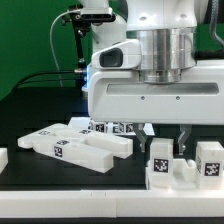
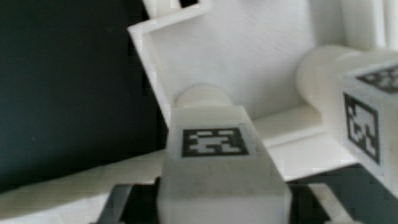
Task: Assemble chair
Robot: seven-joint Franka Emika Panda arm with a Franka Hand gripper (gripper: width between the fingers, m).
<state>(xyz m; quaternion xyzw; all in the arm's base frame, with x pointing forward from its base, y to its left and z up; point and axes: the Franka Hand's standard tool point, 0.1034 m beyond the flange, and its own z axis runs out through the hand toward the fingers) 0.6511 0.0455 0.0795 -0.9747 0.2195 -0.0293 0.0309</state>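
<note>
A white chair piece [image 1: 172, 172] stands at the front on the exterior view's right, with two upright tagged pegs on it. My gripper [image 1: 167, 140] comes down over the nearer peg [image 1: 160, 154]. In the wrist view that peg [image 2: 215, 140] shows its tag and runs down between my fingers [image 2: 135, 203], whose dark pads lie against both its sides; my gripper [image 2: 217, 205] is shut on it. The second tagged peg [image 2: 366, 100] stands apart beside it, and behind both lies a flat white slab [image 2: 222, 60]. That second peg [image 1: 208, 160] is free of my fingers.
Several loose white tagged bars [image 1: 75, 146] lie on the black table on the exterior view's left. More tagged pieces [image 1: 110, 127] sit behind them under the arm. A small white block [image 1: 3, 160] lies at the left edge. A green backdrop stands behind.
</note>
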